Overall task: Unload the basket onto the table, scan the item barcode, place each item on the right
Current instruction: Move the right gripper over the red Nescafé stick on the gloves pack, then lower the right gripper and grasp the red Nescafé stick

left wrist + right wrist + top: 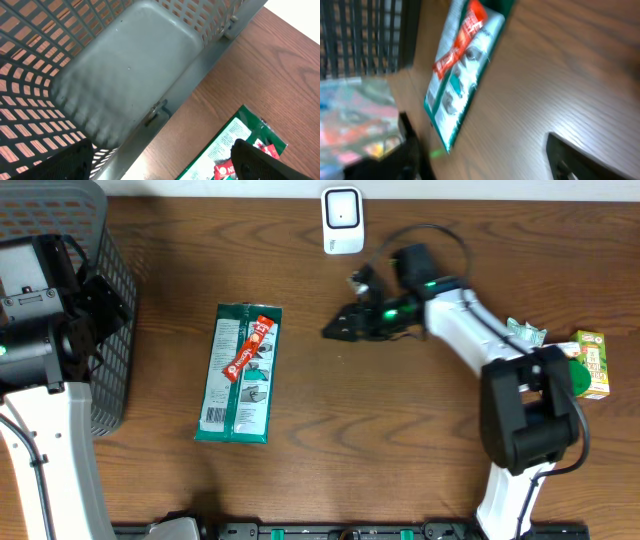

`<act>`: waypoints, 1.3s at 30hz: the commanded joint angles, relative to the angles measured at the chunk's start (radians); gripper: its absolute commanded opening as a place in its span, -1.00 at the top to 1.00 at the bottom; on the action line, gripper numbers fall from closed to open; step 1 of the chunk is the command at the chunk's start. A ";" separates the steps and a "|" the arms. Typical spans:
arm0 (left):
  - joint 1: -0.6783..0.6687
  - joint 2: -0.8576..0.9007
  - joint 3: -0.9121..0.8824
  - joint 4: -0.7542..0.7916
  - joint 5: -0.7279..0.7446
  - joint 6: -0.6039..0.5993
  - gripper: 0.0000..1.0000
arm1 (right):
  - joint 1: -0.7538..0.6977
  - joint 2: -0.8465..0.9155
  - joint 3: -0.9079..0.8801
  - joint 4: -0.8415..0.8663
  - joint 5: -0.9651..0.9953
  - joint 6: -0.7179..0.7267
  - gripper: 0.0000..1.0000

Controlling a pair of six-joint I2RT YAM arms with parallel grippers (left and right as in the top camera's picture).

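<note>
My right gripper (341, 330) has its two dark tips spread apart, and from the wrist a green packet and the bare wood of the table (400, 450) show between them; it sits over the middle of the table pointing left, and I cannot tell whether it touches the wood. My left gripper (165, 165) also stands wide apart and holds nothing, above the right wall of the grey mesh basket (112, 300) at the table's left end, with the basket's solid floor ahead of the tips. The green packet (240, 375) lies flat on the table between my two grippers, its long side running near to far, just right of the basket and apart from my right tips. A red sachet (248, 347) lies tilted across its far half. The white scanner (342, 220) stands at the far edge, beyond my right gripper. Near the right edge a small green carton (592, 363) sits by my right arm, a crumpled wrapper (525, 332) just left of it
</note>
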 commanded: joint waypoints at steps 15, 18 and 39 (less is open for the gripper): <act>0.003 0.004 0.007 0.000 -0.013 0.009 -0.77 | 0.462 0.014 0.405 -0.130 0.906 0.442 0.00; 0.003 0.004 0.007 0.000 -0.013 0.009 -0.76 | 0.500 0.044 0.404 -0.103 0.929 0.458 0.06; 0.003 0.004 0.007 0.000 -0.013 0.009 -0.76 | 0.630 0.320 0.404 0.023 1.009 0.537 0.34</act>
